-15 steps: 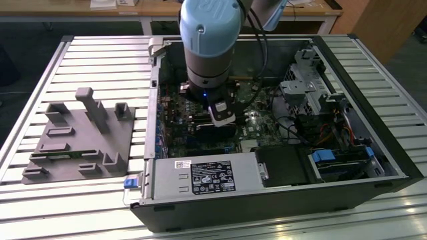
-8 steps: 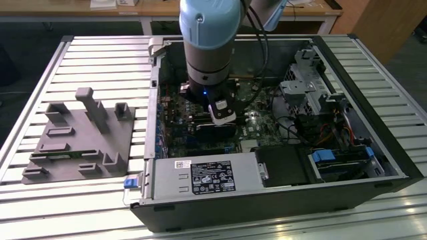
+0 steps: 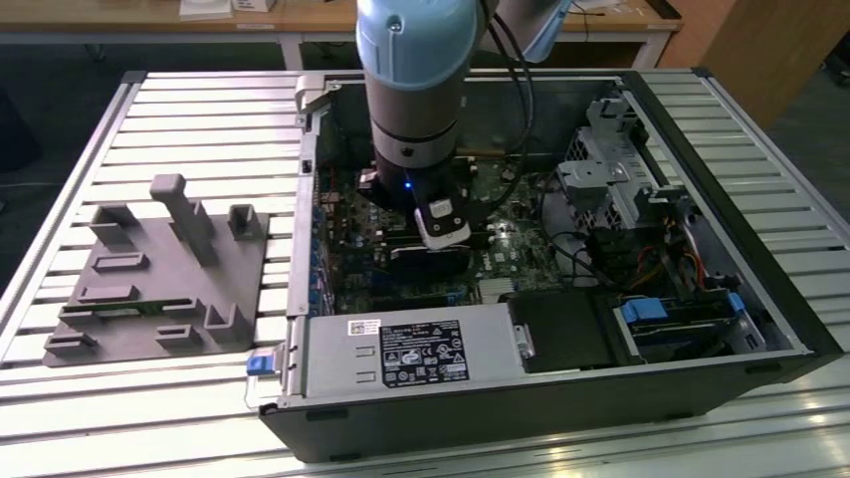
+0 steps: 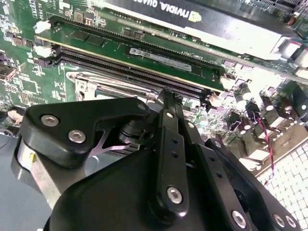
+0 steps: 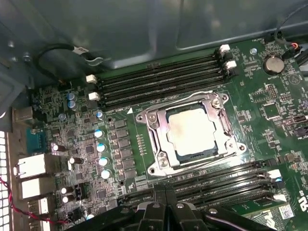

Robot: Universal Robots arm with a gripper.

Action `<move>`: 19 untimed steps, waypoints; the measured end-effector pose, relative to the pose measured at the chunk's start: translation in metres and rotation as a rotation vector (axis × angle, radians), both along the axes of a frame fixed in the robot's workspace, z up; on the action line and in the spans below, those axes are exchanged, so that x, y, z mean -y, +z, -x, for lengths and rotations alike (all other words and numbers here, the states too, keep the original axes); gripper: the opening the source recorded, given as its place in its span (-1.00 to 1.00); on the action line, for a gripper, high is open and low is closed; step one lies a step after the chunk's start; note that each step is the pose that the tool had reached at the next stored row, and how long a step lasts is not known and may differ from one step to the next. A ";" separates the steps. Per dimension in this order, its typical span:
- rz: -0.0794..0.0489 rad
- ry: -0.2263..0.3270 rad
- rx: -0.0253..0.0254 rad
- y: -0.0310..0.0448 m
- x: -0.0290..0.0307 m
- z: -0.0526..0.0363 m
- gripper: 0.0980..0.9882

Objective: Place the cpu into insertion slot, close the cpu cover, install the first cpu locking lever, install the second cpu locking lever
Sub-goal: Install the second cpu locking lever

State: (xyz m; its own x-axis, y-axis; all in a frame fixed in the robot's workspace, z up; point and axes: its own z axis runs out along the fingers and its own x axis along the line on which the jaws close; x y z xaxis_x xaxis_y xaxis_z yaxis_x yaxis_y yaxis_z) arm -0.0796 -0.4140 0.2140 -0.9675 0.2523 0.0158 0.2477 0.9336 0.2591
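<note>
A: What is seen of the pale silvery-beige square cpu?

B: In the first wrist view it is seated flat in the square insertion slot, whose silvery rim is bordered by the green circuit board. The thin silvery metal cpu cover is laid down over the chip as a frame, the chip's face being left visible through the cut-out centre.

A: And the surroundings of the socket?

B: Long black memory slots are found along one side of it, a second bank along the opposite side. The board itself is housed in the open black computer case, which is lying on the slatted metal bench; a grey moulded fixture is set on the bench toward the exterior view's left edge.

A: How is the black gripper held?

B: It is held over the board beside the socket, nothing being touched. Its fingers are brought together, with nothing clamped between them
</note>
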 end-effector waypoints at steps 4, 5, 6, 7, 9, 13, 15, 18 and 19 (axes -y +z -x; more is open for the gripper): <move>0.000 0.000 0.0001 0.0000 -0.0035 0.0000 -0.98; 0.000 0.000 0.0000 0.0000 -0.0041 -0.0005 -0.98; 0.001 0.000 0.0000 0.0000 -0.0045 -0.0013 -0.98; 0.001 0.000 0.0000 0.0000 -0.0050 -0.0025 -0.98; 0.003 0.000 0.0000 0.0000 -0.0060 -0.0055 -0.98; 0.006 0.000 0.0000 0.0000 -0.0094 -0.0120 -0.98; 0.009 -0.001 0.0000 0.0000 -0.0120 -0.0150 -0.98; 0.015 -0.001 0.0000 0.0000 -0.0164 -0.0194 -0.98; 0.017 -0.002 0.0001 0.0000 -0.0176 -0.0208 -0.98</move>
